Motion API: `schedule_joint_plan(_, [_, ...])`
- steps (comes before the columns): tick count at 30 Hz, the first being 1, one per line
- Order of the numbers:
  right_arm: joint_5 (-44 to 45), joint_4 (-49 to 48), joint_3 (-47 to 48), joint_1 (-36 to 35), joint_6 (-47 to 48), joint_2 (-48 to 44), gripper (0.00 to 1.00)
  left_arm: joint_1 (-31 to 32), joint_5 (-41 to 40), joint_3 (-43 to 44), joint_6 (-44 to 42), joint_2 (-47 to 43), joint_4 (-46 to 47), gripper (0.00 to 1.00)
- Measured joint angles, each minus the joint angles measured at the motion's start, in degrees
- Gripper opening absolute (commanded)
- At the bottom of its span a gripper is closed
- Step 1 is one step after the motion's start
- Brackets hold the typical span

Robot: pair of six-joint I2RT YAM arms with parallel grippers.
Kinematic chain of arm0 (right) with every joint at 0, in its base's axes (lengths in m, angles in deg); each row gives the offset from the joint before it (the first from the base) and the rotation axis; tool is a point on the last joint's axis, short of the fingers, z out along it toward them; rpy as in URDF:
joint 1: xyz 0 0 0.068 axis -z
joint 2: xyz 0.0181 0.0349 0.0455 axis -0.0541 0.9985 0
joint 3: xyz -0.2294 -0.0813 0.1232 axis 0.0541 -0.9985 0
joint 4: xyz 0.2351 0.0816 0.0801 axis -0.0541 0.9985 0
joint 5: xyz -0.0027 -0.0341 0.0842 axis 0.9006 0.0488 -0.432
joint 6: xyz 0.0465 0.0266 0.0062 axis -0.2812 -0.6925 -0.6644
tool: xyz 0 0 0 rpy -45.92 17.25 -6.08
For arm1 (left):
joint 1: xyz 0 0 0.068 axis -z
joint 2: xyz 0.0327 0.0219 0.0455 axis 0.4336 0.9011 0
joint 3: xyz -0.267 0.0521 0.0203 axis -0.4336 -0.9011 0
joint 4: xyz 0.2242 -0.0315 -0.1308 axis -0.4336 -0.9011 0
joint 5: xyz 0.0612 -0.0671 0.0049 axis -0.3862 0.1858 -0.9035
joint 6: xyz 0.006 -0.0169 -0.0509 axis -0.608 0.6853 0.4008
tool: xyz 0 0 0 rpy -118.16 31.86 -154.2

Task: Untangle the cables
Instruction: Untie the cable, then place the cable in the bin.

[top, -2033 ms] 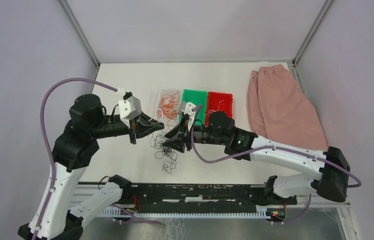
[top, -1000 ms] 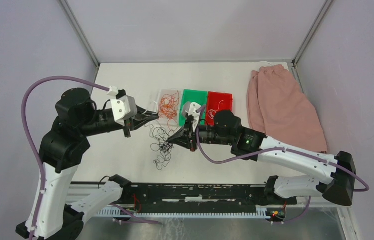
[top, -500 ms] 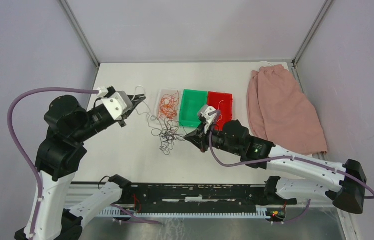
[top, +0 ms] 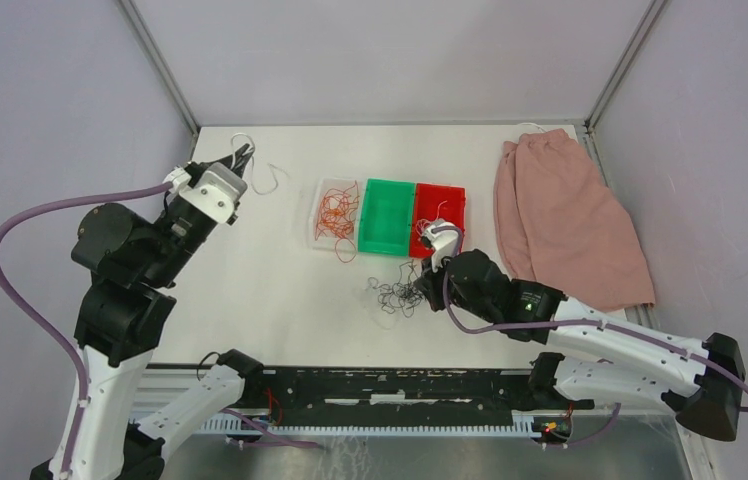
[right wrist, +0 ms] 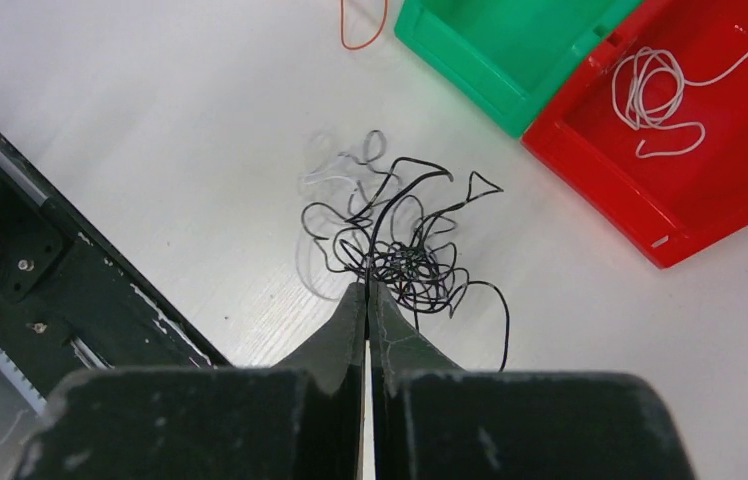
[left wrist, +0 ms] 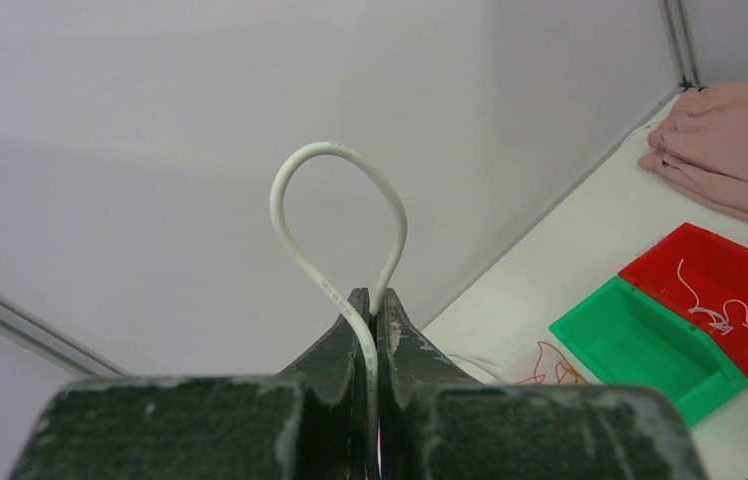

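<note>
My left gripper (top: 243,153) is raised at the far left and shut on a single white wire (top: 270,180). In the left wrist view the wire (left wrist: 336,146) loops above the closed tips (left wrist: 373,296). A clump of black cables (top: 395,297) hangs from my right gripper over the table in front of the trays. My right gripper (top: 418,291) is at its right edge. In the right wrist view the tips (right wrist: 367,286) are shut on a strand of the black clump (right wrist: 400,250). A faint white strand lies at the clump's left.
Three trays stand side by side: a clear tray (top: 325,190) with orange wires, a green tray (top: 385,215) and a red tray (top: 445,195) with white wires (right wrist: 650,95). One orange wire (right wrist: 365,30) hangs out in front. A pink cloth (top: 565,215) lies at the right.
My left gripper drew the white wire out of the clump and moved far back-left. My right gripper dragged the black clump right and toward the near edge.
</note>
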Motion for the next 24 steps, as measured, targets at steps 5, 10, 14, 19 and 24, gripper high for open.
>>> schedule_joint_plan(5, [-0.55, 1.27, -0.61, 0.04, -0.33, -0.37, 0.05, -0.04, 4.55, -0.02, 0.35, -0.46, 1.27, 0.03])
schedule_joint_plan(10, [-6.75, -1.11, -0.52, 0.07, -0.13, -0.22, 0.29, -0.04, 14.34, 0.28, 2.49, -0.46, 0.98, 0.03])
schedule_joint_plan(14, [-11.28, -1.88, 1.07, 0.07, 0.13, 0.37, 0.73, -0.04, 20.0, 0.13, 4.81, -0.15, 1.07, 0.03])
schedule_joint_plan(19, [-12.15, -1.6, 6.47, 0.09, 1.42, 0.42, 0.83, -0.04, 25.27, -0.96, 7.76, 1.16, 1.36, 0.03])
schedule_joint_plan(24, [-13.22, -2.27, 13.05, 0.15, 4.48, 0.46, 0.9, -0.04, 28.74, -3.04, 10.16, 2.82, 1.36, 0.03])
